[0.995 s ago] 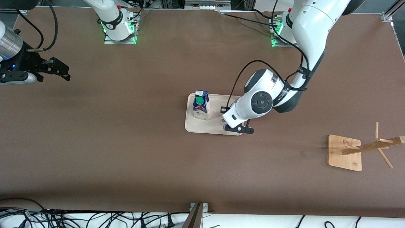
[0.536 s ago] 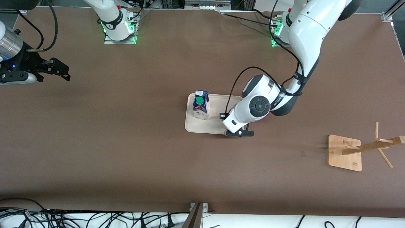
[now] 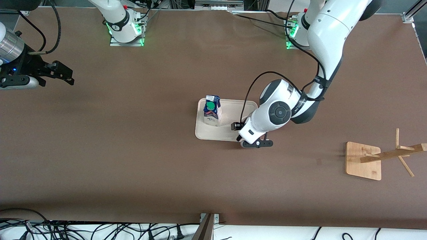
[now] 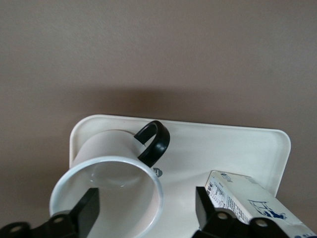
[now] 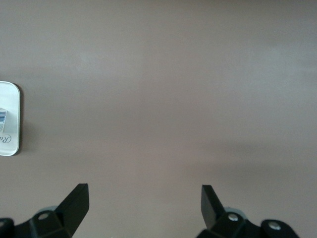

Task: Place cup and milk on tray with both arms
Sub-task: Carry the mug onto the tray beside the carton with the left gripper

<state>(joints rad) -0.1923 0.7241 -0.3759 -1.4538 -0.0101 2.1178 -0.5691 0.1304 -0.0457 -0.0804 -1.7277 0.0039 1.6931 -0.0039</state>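
Note:
The cream tray [image 3: 217, 133] lies mid-table with the milk [image 3: 212, 111] standing upright on it at the end toward the right arm. The tray [image 4: 223, 144] and the milk [image 4: 247, 198] also show in the left wrist view. There the white cup [image 4: 111, 186] stands upright on the tray with its black handle [image 4: 153, 143] sticking out. In the front view the cup is hidden under the left hand. My left gripper [image 3: 257, 143] [image 4: 147, 196] is open just above the cup's rim, touching nothing. My right gripper [image 3: 56, 75] [image 5: 143, 191] is open and empty and waits above the right arm's end of the table.
A square wooden rack base [image 3: 363, 160] with a leaning pegged post [image 3: 393, 153] stands toward the left arm's end. Cables [image 3: 66, 230] lie past the table's front edge. The tray's corner [image 5: 10, 119] shows in the right wrist view.
My left hand has shifted a little toward the front camera, over the tray's corner. The milk, the tray and the right arm have not moved.

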